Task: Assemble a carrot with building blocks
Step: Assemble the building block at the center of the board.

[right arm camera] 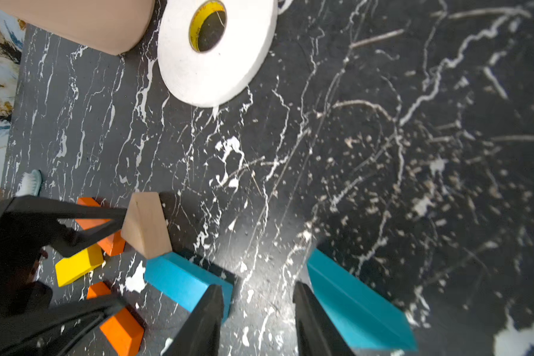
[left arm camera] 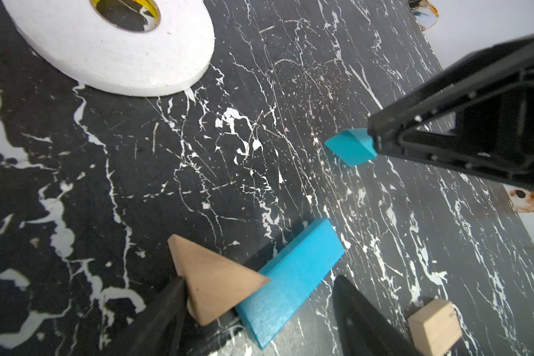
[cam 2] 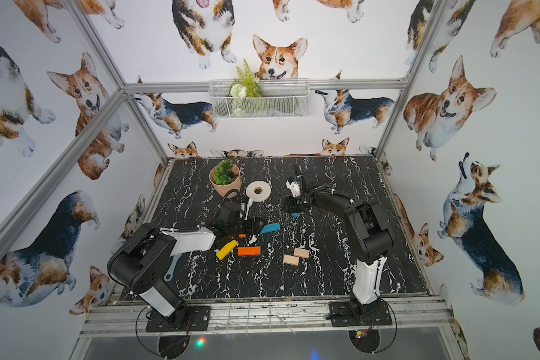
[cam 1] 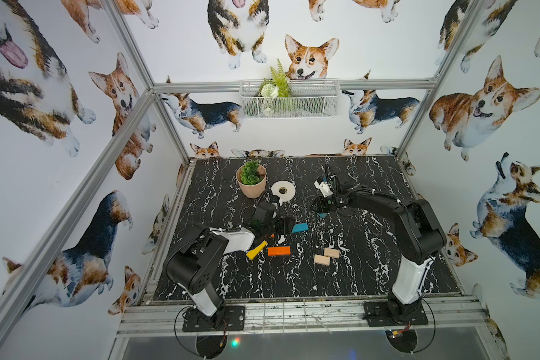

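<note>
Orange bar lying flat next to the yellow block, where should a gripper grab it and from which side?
Come straight down from above and pinch the orange bar across its narrow width, at mid-length. It lies flat with both long sides clear, while the yellow block sits close to one end, so an end-to-end pinch looks cramped.

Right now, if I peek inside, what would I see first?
Corgis cover every wall around a black marble table. Near its middle lie bright blocks: an orange bar, a yellow bar and a teal bar, between the black left arm and right arm. Behind them stand a potted plant and a white tape roll.
</note>
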Controlling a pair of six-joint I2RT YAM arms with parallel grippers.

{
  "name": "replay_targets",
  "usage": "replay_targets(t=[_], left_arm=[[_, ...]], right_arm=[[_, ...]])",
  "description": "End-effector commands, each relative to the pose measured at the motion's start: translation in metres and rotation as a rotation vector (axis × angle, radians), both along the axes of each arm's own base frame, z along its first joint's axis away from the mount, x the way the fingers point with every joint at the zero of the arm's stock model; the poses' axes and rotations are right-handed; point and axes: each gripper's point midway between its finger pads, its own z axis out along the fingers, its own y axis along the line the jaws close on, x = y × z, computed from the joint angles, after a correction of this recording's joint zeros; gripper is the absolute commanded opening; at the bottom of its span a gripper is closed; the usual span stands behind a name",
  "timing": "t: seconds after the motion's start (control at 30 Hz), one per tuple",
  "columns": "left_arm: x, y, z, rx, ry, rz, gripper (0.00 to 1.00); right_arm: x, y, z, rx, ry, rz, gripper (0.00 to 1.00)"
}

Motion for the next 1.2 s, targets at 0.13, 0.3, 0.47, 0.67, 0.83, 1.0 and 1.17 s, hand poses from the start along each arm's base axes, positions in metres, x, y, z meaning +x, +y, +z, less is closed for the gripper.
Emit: replay_targets(t=[0.13,0.3,0.47,0.67,0.83,1.0,1.17], left_arm=[[0.002,-0.001,0.004,0.007,-0.013,-0.01,0.77],[0.002,-0.001,0.004,0.012,-0.014,-0.011,0.77],[0.003,0.0,0.004,0.014,-0.014,-0.006,0.77],[0.002,0.0,0.004,0.013,-0.014,-0.01,0.78],[0.002,0.0,0.004,0.015,-0.015,-0.008,0.78],[0.003,0.0,0.003,0.016,-0.015,-0.006,0.78],[0.003,0.0,0.004,0.016,-0.016,-0.006,0.78]], right_arm=[[0.002,-0.002,-0.019,-0.091,0.003,0.013,0.43],[0.0,-0.002,-0.022,-0.097,0.013,0.017,0.43],[-0.006,-0.003,-0.024,-0.105,0.026,0.026,0.43],[-0.015,0.003,-0.027,-0.101,0.049,0.054,0.43],[-0.02,0.01,-0.023,-0.099,0.043,0.078,0.43],[-0.016,-0.005,-0.003,-0.142,-0.048,0.054,0.44],[-0.003,-0.041,0.003,-0.158,-0.087,-0.066,0.46]])
